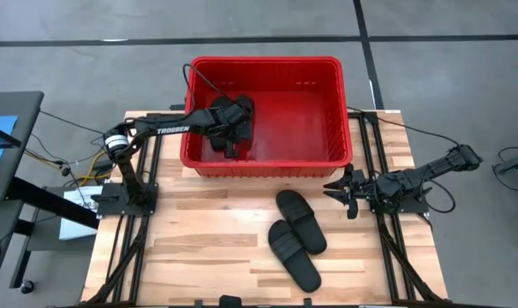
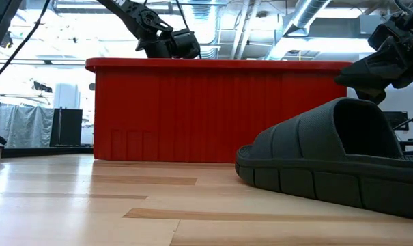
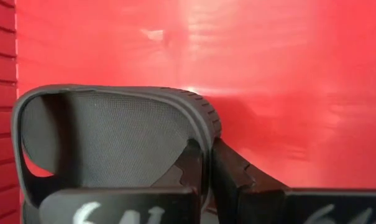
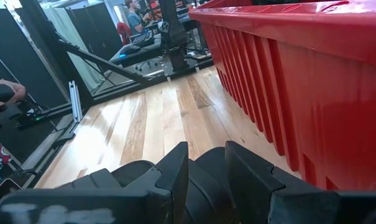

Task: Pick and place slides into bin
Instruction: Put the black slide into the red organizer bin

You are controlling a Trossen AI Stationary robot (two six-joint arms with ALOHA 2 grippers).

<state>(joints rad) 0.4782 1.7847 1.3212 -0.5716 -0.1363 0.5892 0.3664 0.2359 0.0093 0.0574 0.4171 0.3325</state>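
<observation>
Grey concrete floor surrounds the pale wooden table [image 1: 199,257] from above. On it the red bin [image 1: 267,162] sits at the far side, and the left gripper [image 1: 230,141] reaches down inside its left part, where a dark slide lies under it. Two black slides [image 1: 297,239] lie on the wood just in front of the bin; the right gripper [image 1: 344,190] waits beside them, fingers narrowly apart.

At table height, plank grain runs to the bin's slotted wall [image 2: 192,116], with a bright workshop of ducts behind; one slide [image 2: 336,157] fills the right foreground.

From the left wrist, the fingers [image 3: 191,165] pinch a slide's strap [image 3: 113,134] against the bin's red interior.

From the right wrist, wood, black frame rails and people at distant benches show past the bin's ribbed side [image 4: 299,93].
</observation>
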